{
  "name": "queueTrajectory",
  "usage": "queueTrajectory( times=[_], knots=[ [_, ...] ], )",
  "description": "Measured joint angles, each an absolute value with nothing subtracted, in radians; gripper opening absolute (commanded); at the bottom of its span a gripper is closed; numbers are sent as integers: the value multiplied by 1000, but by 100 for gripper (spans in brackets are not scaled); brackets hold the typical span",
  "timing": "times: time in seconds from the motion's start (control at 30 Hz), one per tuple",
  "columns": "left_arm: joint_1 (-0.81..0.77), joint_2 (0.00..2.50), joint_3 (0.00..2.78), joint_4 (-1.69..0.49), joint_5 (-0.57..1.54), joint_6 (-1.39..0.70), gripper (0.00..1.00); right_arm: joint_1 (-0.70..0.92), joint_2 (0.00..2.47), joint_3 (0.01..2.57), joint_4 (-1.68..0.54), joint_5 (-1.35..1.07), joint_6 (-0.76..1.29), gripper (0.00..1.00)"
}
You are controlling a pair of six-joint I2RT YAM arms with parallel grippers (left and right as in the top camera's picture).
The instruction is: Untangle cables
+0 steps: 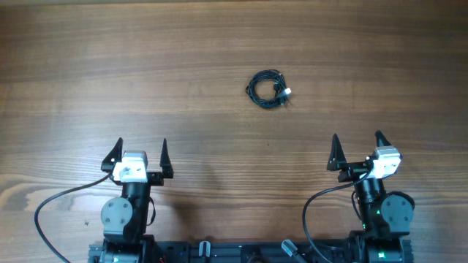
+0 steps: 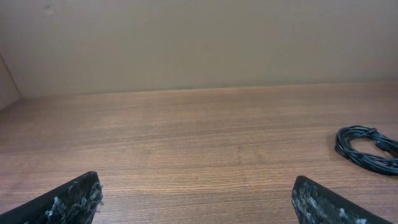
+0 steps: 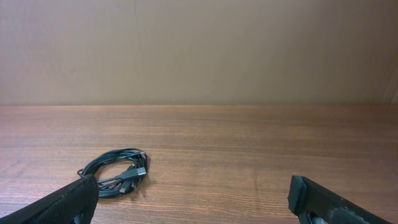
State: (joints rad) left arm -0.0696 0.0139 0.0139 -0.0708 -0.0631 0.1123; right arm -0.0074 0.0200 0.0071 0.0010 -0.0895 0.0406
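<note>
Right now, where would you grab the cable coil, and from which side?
Probably the coil's left arc, where the strands run bundled, away from the white tip on its right. Come straight down from above: it lies flat on the table, so a sideways pinch finds nothing.

A wooden table (image 1: 219,44) fills the whole overhead view. Its top is a mid-brown, wood-grain surface, with the grain running from side to side in long, slightly wavy streaks, some darker and some paler. The finish looks matte, with only a soft sheen. In both wrist views the tabletop runs back to a plain beige wall (image 2: 199,43), which meets the table's far edge in a straight line. At the far left of the left wrist view a second, lighter panel (image 2: 6,81) meets that wall at an angle. High on the wall sits a faint spot (image 2: 47,9), possibly a smudge.
</note>
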Motion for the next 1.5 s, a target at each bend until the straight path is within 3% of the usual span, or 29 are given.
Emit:
queueTrajectory(
  times=[1.3, 1.5],
  knots=[
    [-70, 14, 14, -68, -63, 107, 100, -7, 20, 7, 1, -89, 41, 100],
    [-70, 14, 73, -167, -63, 103, 100, -7, 20, 7, 1, -89, 41, 99]
  ],
)
